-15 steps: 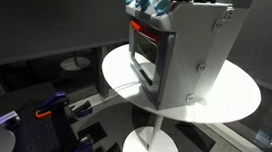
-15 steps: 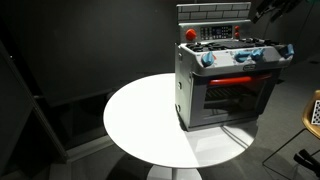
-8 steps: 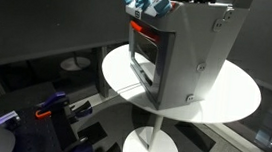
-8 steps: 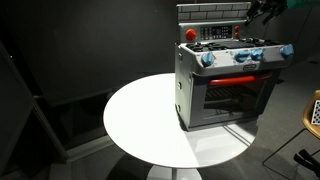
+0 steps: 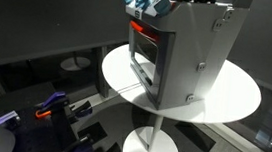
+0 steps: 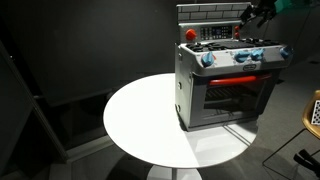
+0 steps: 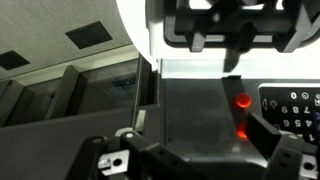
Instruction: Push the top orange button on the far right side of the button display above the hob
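The grey cooker (image 6: 225,85) stands on a round white table (image 6: 140,120); it also shows in the other exterior view (image 5: 174,50). Its hob (image 6: 222,42) lies behind the blue knobs. The dark button display (image 6: 210,14) rises upright behind the hob. My gripper (image 6: 254,13) hovers at the display's far right end. In the wrist view the display panel (image 7: 190,110) fills the middle, with two glowing orange buttons, the top one (image 7: 243,101) and a lower one (image 7: 240,133). My gripper (image 7: 190,152) is open and empty, its fingers apart just short of the panel.
A red knob (image 6: 190,34) sits on the button display's left end. White keys (image 7: 295,105) lie to the left of the orange buttons. The table's pedestal (image 5: 149,148) and dark clutter on the floor (image 5: 57,114) are below.
In the exterior view my gripper has moved left, closer to the right end of the button display. The cooker has not moved.
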`<state>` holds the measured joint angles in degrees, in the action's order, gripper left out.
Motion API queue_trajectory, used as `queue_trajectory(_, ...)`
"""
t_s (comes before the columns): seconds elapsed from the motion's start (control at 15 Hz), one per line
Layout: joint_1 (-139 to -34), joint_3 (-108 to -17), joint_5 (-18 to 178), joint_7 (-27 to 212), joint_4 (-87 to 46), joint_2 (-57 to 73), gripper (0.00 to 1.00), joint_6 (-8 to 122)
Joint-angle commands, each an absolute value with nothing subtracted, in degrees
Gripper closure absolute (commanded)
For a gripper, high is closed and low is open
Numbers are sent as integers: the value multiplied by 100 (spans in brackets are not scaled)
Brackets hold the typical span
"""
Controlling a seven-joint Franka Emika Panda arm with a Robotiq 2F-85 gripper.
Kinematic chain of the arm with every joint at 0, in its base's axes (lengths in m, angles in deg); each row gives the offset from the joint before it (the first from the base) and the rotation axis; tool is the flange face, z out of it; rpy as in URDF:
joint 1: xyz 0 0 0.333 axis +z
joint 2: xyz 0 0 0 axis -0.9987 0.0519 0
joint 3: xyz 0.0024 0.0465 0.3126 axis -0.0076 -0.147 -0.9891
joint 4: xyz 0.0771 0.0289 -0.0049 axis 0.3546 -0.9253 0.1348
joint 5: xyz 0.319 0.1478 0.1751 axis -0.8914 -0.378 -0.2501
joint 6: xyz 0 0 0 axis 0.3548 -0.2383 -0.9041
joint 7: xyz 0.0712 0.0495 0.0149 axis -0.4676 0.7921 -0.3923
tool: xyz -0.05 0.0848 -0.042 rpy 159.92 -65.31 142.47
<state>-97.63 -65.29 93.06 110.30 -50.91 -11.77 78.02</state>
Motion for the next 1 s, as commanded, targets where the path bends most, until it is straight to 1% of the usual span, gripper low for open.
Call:
queue_trajectory(0.0,-9761,-6561,9440,11262,-4798,-971,0,7655)
queue_trajectory(0.53,-9767,-6522,9429,11239,-4601,-815,0,7604)
queue_trajectory(0.6,-9600,-6365,9325,11161,-4614,-850,0,7557)
queue_trajectory(0.93,-9408,-6346,8348,10708,-4809,-1234,0,7025)
